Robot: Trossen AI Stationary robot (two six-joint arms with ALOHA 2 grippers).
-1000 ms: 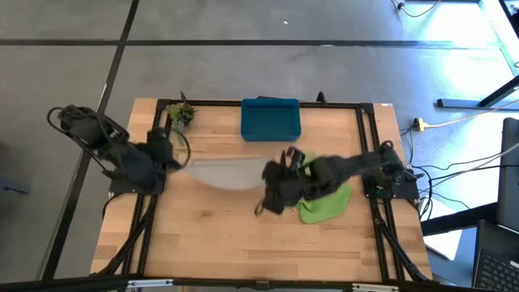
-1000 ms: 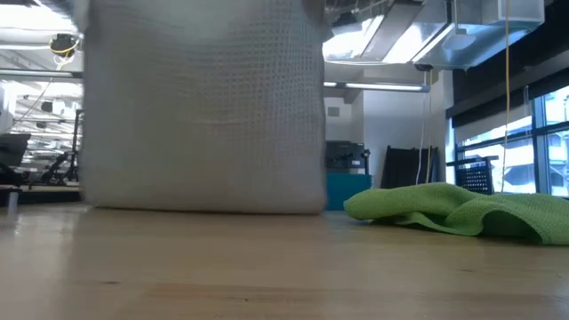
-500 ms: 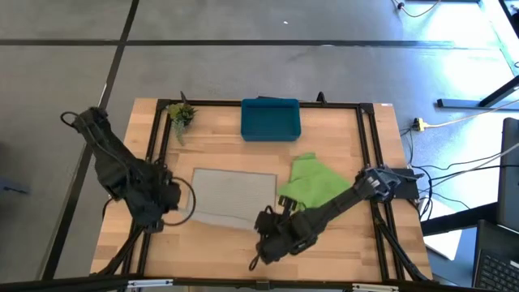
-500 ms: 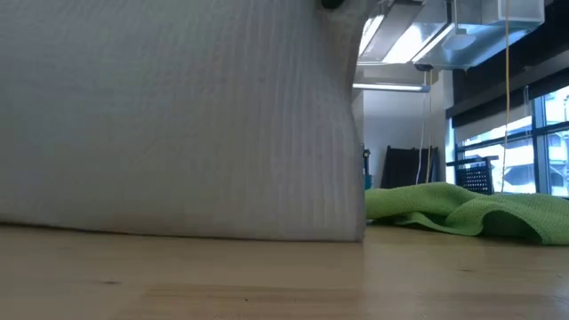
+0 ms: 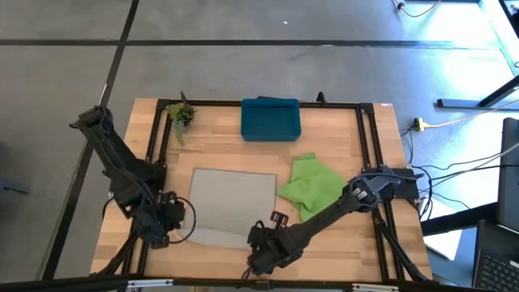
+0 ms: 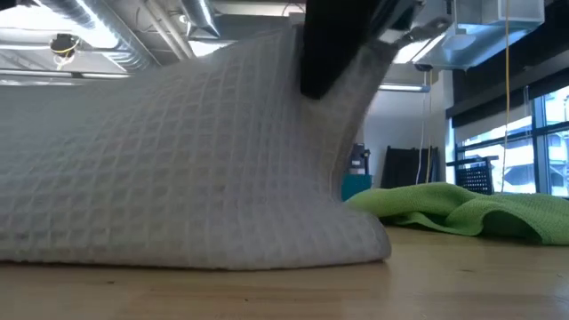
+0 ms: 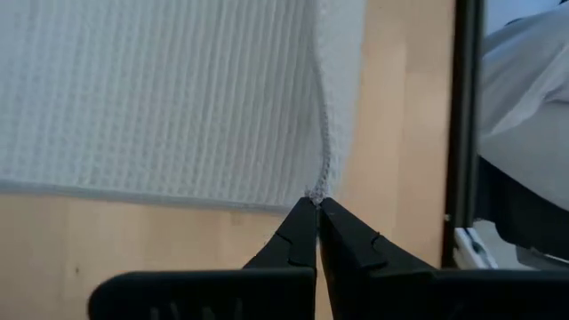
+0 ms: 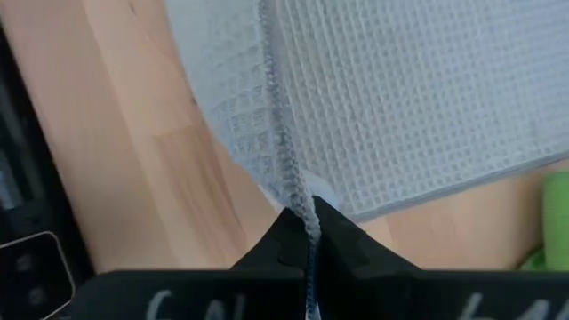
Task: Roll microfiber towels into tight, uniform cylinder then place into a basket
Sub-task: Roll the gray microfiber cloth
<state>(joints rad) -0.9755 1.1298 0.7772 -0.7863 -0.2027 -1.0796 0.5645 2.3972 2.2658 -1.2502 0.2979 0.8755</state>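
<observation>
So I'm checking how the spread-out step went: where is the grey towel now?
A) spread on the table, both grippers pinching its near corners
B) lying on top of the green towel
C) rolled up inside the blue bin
A: the grey towel lies spread on the table, with the left gripper and right gripper each shut on a near corner.

My arms: two, each with one gripper — left gripper (image 5: 166, 229), right gripper (image 5: 261, 253)
Towels I see: two — grey towel (image 5: 231, 199), green towel (image 5: 315, 186)
Baskets: one teal basket (image 5: 271, 119)
Plant sprigs: one plant sprig (image 5: 181, 114)
Tables: one wooden table (image 5: 365, 251)
</observation>
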